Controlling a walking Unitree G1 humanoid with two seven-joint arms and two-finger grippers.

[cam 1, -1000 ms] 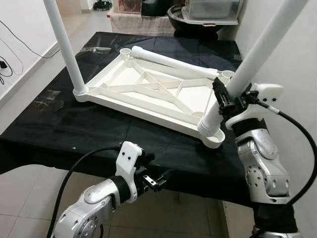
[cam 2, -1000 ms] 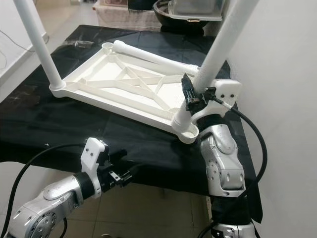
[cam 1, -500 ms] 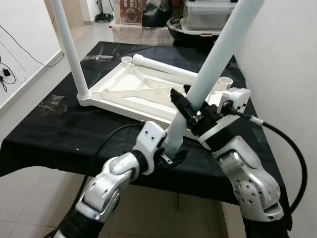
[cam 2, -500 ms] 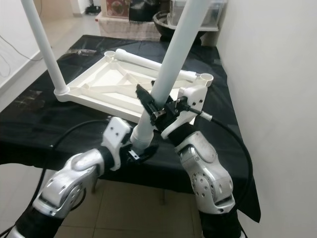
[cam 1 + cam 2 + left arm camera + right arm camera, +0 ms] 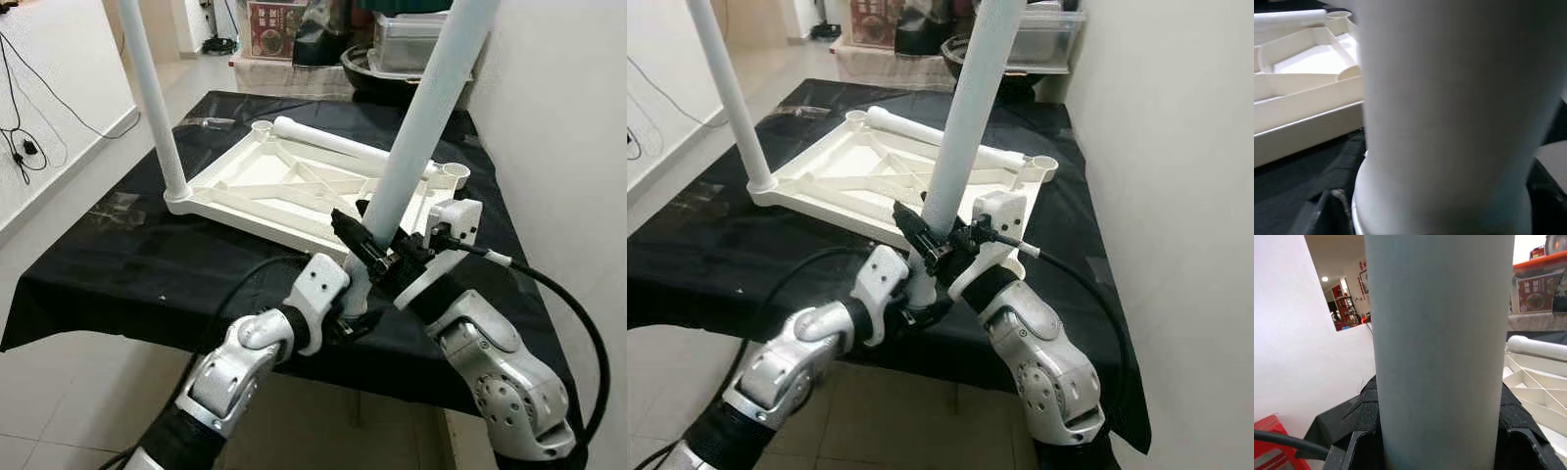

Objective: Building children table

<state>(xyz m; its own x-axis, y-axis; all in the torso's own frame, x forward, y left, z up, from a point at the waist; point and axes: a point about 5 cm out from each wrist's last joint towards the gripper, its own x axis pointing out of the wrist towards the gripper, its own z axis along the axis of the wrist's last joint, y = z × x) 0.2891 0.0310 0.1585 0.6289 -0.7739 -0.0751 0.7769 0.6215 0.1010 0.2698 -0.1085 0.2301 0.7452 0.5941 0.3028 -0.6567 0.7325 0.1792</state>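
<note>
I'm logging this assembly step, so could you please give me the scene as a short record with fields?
surface: black cloth over a table
tabletop: white tabletop lying underside up on the cloth
fitted leg: upright leg standing in its near left corner socket
loose leg: spare leg lying across the far edge
held leg: near leg, tilted, at the near right corner
right gripper: clamped around the near leg
left gripper: at the near leg's base, grip unclear

Left claw [image 5: 345,315] in from the near table edge onto the leg [image 5: 416,137] base.
</note>
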